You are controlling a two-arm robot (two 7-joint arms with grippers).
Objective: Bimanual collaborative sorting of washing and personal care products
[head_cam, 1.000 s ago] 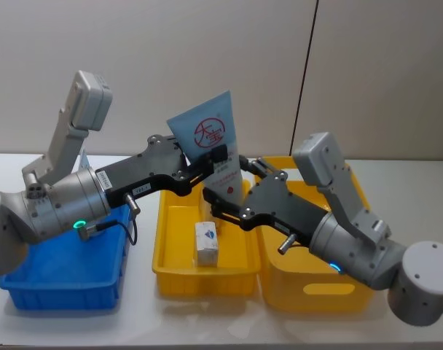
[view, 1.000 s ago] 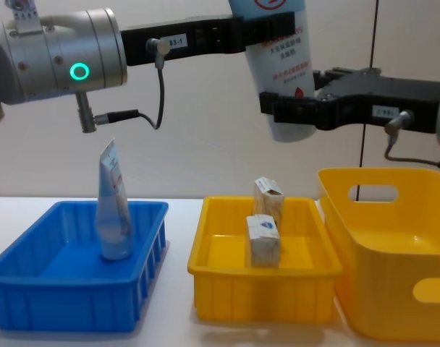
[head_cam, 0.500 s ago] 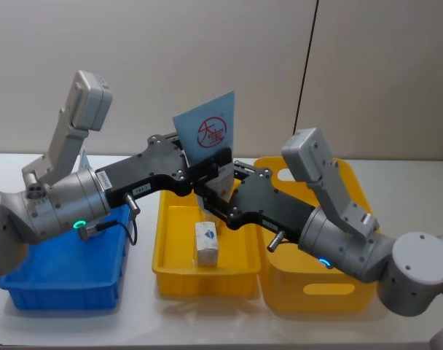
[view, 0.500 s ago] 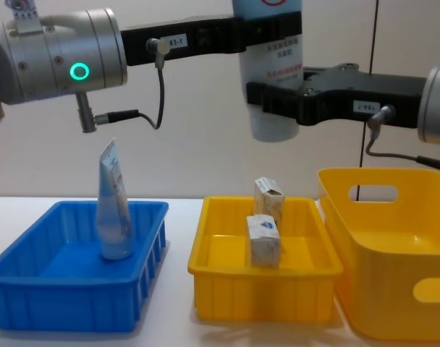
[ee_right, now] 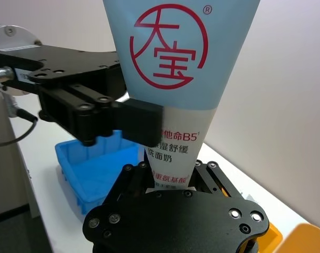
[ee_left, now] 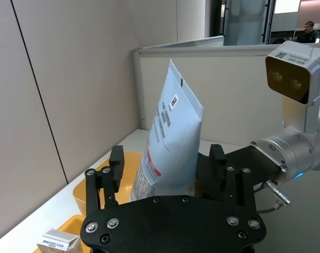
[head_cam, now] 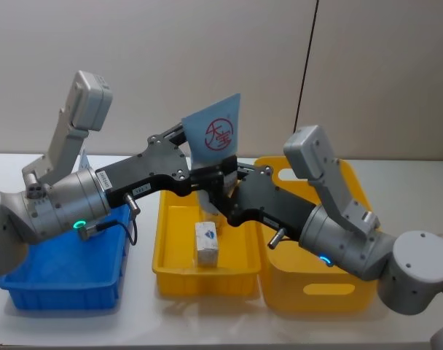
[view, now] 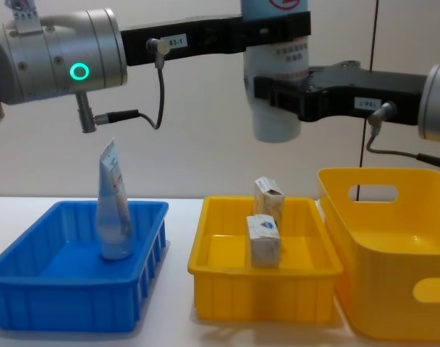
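Note:
A white squeeze tube (head_cam: 218,135) with a pale-blue crimped end and a red round logo hangs upright high above the yellow tray (head_cam: 203,281), cap down. My right gripper (view: 278,90) is shut on its lower part, as the right wrist view shows (ee_right: 173,176). My left gripper (head_cam: 213,169) reaches in from the left and stands open around the tube's middle. In the left wrist view its fingers (ee_left: 116,161) stand clear of the tube (ee_left: 173,137) on both sides. A second tube (view: 113,210) stands in the blue bin (view: 68,303). Two small cartons (view: 263,242) stand in the yellow tray.
A large yellow bin with handle slots (view: 394,289) stands right of the tray, under my right arm. The three containers sit side by side near the table's front edge. A wall rises close behind them.
My right gripper moved slightly left and closed on the tube, the left gripper opened, and the tube now stands more upright. The left arm stayed still.

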